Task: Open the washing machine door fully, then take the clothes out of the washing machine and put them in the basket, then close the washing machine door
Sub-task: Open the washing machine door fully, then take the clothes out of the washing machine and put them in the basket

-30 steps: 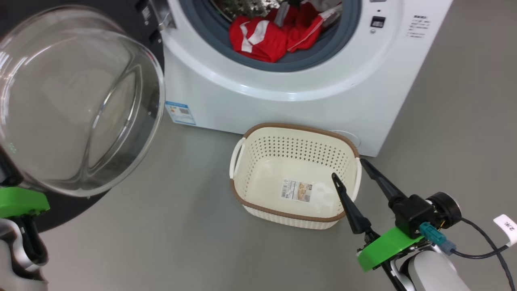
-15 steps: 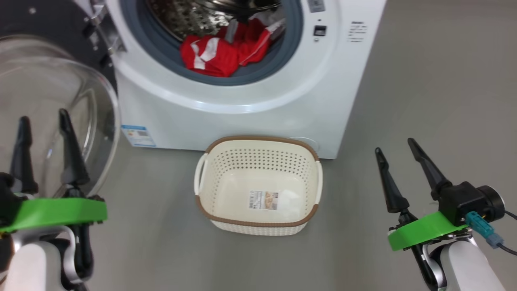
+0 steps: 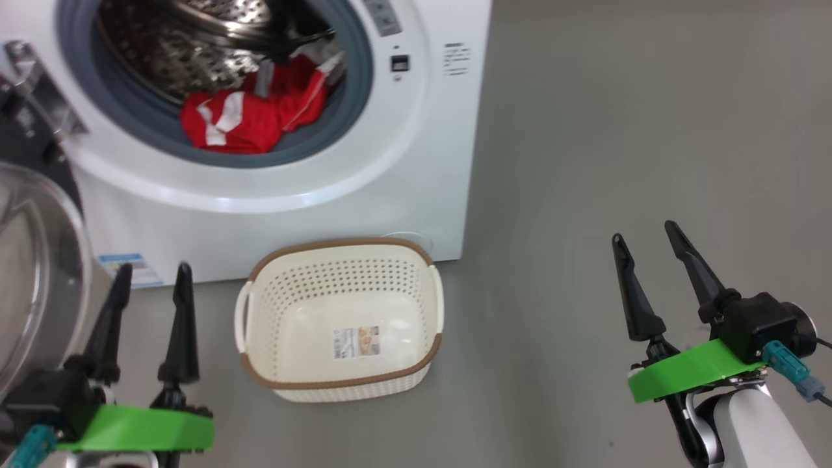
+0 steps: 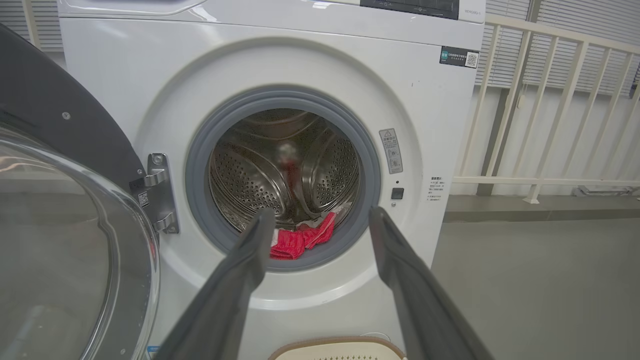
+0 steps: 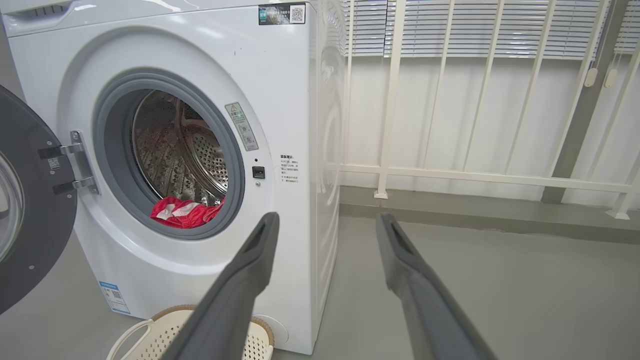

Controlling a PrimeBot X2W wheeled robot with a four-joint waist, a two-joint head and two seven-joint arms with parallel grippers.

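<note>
The white washing machine (image 3: 403,162) stands with its door (image 3: 32,273) swung wide to the left, glass bowl facing out. Red clothes (image 3: 250,110) with white patches lie at the mouth of the steel drum, seen too as clothes (image 4: 300,242) and clothes (image 5: 182,212). An empty cream basket (image 3: 416,370) with a brown rim sits on the floor before the machine. My left gripper (image 3: 153,273) is open, low at the left beside the door glass. My right gripper (image 3: 643,231) is open over bare floor, right of the basket. Neither holds anything.
Grey floor (image 3: 617,130) stretches to the right of the machine. A pale railing (image 5: 450,172) and blinds stand behind and to the right. The door hinge (image 4: 157,192) sits on the drum opening's left side.
The head camera has swung right, so machine and basket slide left in view. My left gripper has turned beside the door; the right gripper now stands right of the basket.
</note>
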